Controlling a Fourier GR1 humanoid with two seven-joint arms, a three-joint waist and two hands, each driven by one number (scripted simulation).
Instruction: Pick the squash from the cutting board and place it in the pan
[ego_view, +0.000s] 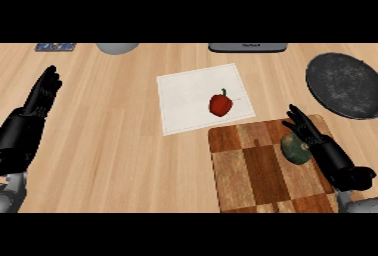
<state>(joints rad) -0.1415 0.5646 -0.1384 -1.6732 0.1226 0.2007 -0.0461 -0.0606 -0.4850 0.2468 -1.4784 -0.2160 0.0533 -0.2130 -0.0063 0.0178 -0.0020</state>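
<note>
My right hand (328, 152) lies over the right edge of the board (251, 170), forearm coming in from the lower right corner, fingers (301, 121) stretched out straight and pointing up and to the left. They are not curled round anything. The squash (294, 148), a small dark green round thing, sits on the board's right part, near its upper edge, and my hand runs along the squash's right side, close enough that its black edge overlaps the rim of the squash (whether it actually touches, I cannot tell from up here). The pan (343, 85), dark and round with a speckled bottom, rests on the counter (111, 150) beyond the board's upper right corner, with nothing in it, and its right edge is cut off by the view. My left hand (29, 117) is at rest by the left edge, well apart from everything, fingers straight and pointing up, holding nothing. A white cloth (192, 95) lies tilted in the middle of the counter, its lower right corner just meeting the board's top edge, and a red pepper (221, 104) with a short stem sits on the cloth's right half. Along the far edge are a grey bowl (117, 48), a dark grey slab (247, 47) and, at the left, a small bluish flat thing (55, 47) I cannot make out.
</note>
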